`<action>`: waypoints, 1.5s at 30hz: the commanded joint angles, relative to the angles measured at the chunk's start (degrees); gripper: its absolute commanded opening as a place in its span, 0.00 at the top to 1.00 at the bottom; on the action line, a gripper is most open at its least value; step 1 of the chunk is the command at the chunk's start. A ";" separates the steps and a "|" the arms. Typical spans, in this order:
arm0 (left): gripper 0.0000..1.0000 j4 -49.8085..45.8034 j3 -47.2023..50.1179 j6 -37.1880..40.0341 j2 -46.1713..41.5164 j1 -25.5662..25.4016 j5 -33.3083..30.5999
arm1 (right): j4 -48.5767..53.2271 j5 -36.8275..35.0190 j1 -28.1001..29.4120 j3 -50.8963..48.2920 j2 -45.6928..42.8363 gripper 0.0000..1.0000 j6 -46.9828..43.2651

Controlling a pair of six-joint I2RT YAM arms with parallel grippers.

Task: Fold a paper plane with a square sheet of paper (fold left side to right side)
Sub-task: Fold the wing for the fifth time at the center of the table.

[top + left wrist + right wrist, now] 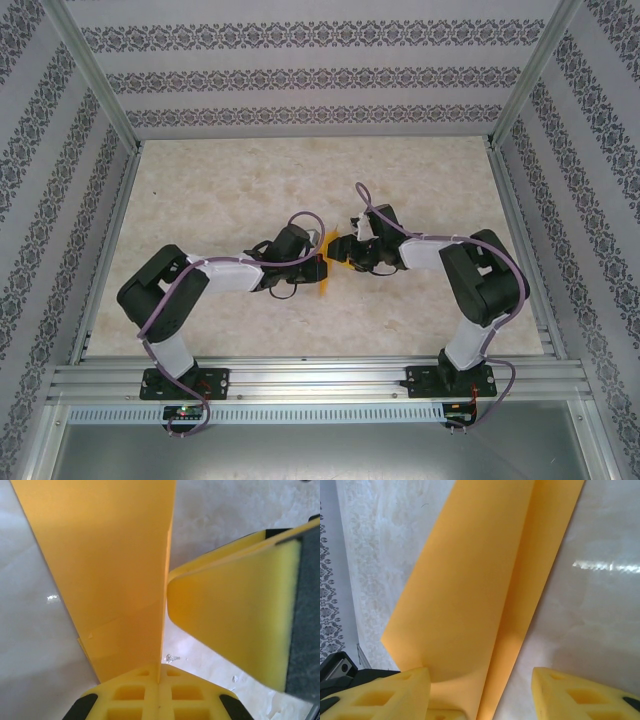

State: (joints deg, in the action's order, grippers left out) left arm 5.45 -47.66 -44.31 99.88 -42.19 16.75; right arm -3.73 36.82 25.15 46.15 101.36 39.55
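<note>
The pale marbled tabletop [300,180] lies under both arms. The left arm [215,272] and right arm [465,262] reach in and meet tip to tip over its middle. Between them the orange paper [470,580] is held upright, folded over along one long crease. I cannot tell whether its lower edge touches the tabletop. The left gripper [159,680] is clamped on the paper, its two fingers pressed together with the sheet between them. The right gripper [479,676] has its fingers apart around the paper, which lies against one finger [385,695]. In the left wrist view one of its pads [230,620] sits just beside the sheet.
</note>
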 commanded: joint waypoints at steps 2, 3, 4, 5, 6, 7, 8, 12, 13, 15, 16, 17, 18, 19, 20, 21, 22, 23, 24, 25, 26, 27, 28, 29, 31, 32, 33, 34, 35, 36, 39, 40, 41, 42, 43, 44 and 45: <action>0.96 3.89 0.86 -1.54 0.98 0.95 1.24 | 0.41 -1.66 0.60 2.00 2.07 0.48 0.01; 0.96 4.03 0.92 -1.66 0.89 0.96 1.26 | 0.71 -1.83 0.60 2.00 2.28 0.49 0.00; 0.95 4.14 1.03 -1.73 1.01 1.06 1.25 | 0.93 -2.03 0.65 2.01 2.63 0.50 -0.09; 0.93 4.17 1.08 -1.78 1.02 1.15 1.28 | 1.23 -2.31 0.69 2.01 2.89 0.50 -0.22; 0.91 4.21 1.10 -1.89 1.03 1.22 1.38 | 1.35 -2.57 0.69 2.01 3.19 0.51 -0.09; 0.89 4.26 1.11 -1.84 1.11 1.24 1.46 | 1.59 -2.86 0.78 2.08 3.54 0.51 -0.08; 0.85 4.30 1.15 -1.85 1.11 1.30 1.54 | 1.90 -3.00 0.74 2.25 3.86 0.52 -0.07; 0.81 4.49 1.38 -1.78 0.72 1.41 1.78 | 3.16 -3.61 0.91 2.86 4.78 0.53 -0.26; 0.80 4.56 1.48 -1.66 0.46 1.50 1.79 | 3.50 -3.77 0.89 2.97 4.96 0.53 -0.35; 0.79 4.65 1.68 -1.63 -0.01 1.59 1.89 | 3.74 -3.77 0.96 3.26 5.35 0.53 -0.43; 0.78 4.72 1.71 -1.64 -0.16 1.59 2.04 | 3.89 -3.81 0.96 3.39 5.59 0.53 -0.36; 0.77 4.74 1.78 -1.61 -0.28 1.63 2.17 | 3.97 -3.86 1.04 3.58 5.83 0.53 -0.44; 0.76 4.82 1.73 -1.59 -0.37 1.68 2.35 | 4.06 -3.81 1.04 3.73 5.99 0.53 -0.37; 0.75 4.92 1.78 -1.60 -0.48 1.66 2.47 | 4.29 -3.98 1.04 3.83 6.12 0.53 -0.35; 0.74 4.91 1.86 -1.72 -0.69 1.72 2.45 | 4.27 -3.88 1.04 3.93 6.26 0.53 -0.43; 0.72 4.84 1.87 -1.61 -0.98 1.76 2.49 | 4.35 -3.94 1.05 4.02 6.43 0.53 -0.43; 0.71 4.69 1.95 -1.53 -1.40 1.83 2.58 | 4.53 -4.03 1.05 4.15 6.57 0.53 -0.42; 0.69 4.58 2.01 -1.40 -1.84 1.93 2.65 | 4.58 -3.89 1.04 4.25 6.65 0.53 -0.46; 0.68 4.48 2.12 -1.39 -2.33 2.06 2.76 | 4.62 -3.88 1.04 4.29 6.74 0.53 -0.45; 0.67 4.25 2.26 -1.39 -3.05 2.26 2.80 | 4.65 -4.03 1.04 4.28 6.74 0.53 -0.44; 0.67 4.06 2.43 -1.30 -3.83 2.57 2.98 | 4.66 -3.99 1.04 4.25 6.79 0.53 -0.50; 0.66 3.95 2.71 -1.30 -4.63 2.85 3.09 | 4.76 -4.00 1.01 4.25 6.83 0.53 -0.60; 0.65 3.59 3.00 -1.31 -5.66 3.29 3.11 | 4.93 -4.03 1.04 4.38 6.76 0.53 -0.70; 0.64 3.09 3.21 -1.39 -6.69 3.85 3.12 | 4.94 -3.96 1.06 4.37 6.74 0.53 -0.77; 0.63 2.20 3.54 -1.67 -8.49 5.16 3.35 | 5.04 -4.03 1.12 4.33 6.74 0.53 -0.78; 0.62 1.78 3.62 -1.79 -9.15 5.95 3.79 | 5.09 -3.96 1.13 4.39 6.69 0.53 -0.87; 0.62 1.52 3.41 -1.87 -9.39 6.70 4.42 | 5.05 -3.99 1.13 4.38 6.61 0.53 -0.87; 0.62 1.11 2.95 -1.93 -9.37 7.56 5.37 | 5.08 -4.03 1.13 4.39 6.57 0.53 -0.95; 0.62 0.92 2.37 -1.92 -9.01 8.31 6.23 | 5.11 -4.04 1.14 4.39 6.57 0.53 -1.03; 0.62 0.51 1.72 -1.94 -8.56 8.86 6.67 | 5.13 -4.03 1.11 4.32 6.55 0.53 -1.04; 0.62 -0.71 -0.84 -1.20 -6.46 9.88 7.41 | 5.27 -4.10 1.15 4.30 6.44 0.53 -1.11; 0.62 -1.12 -1.78 -0.85 -5.53 10.06 7.53 | 5.31 -4.04 1.13 4.25 6.39 0.53 -1.07; 0.63 -1.27 -2.57 -0.67 -4.61 10.18 7.67 | 5.26 -3.87 1.12 4.30 6.31 0.53 -1.19; 0.63 -1.32 -3.26 -0.63 -3.76 10.29 7.86 | 5.31 -3.86 1.18 4.29 6.30 0.52 -1.22; 0.63 -0.87 -3.88 -0.62 -2.79 10.46 8.33 | 5.33 -3.84 1.14 4.24 6.30 0.52 -1.21; 0.63 -0.20 -4.38 -0.75 -1.91 10.62 9.00 | 5.38 -3.71 1.13 4.36 6.37 0.52 -1.31; 0.63 0.27 -4.87 -0.93 -1.16 10.71 9.56 | 5.59 -3.73 1.13 4.39 6.39 0.52 -1.41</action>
State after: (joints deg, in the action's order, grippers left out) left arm 5.56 -50.30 -45.56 96.90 -32.29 23.86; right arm 1.48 36.07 25.15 50.52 104.92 39.51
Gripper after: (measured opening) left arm 0.371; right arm 0.475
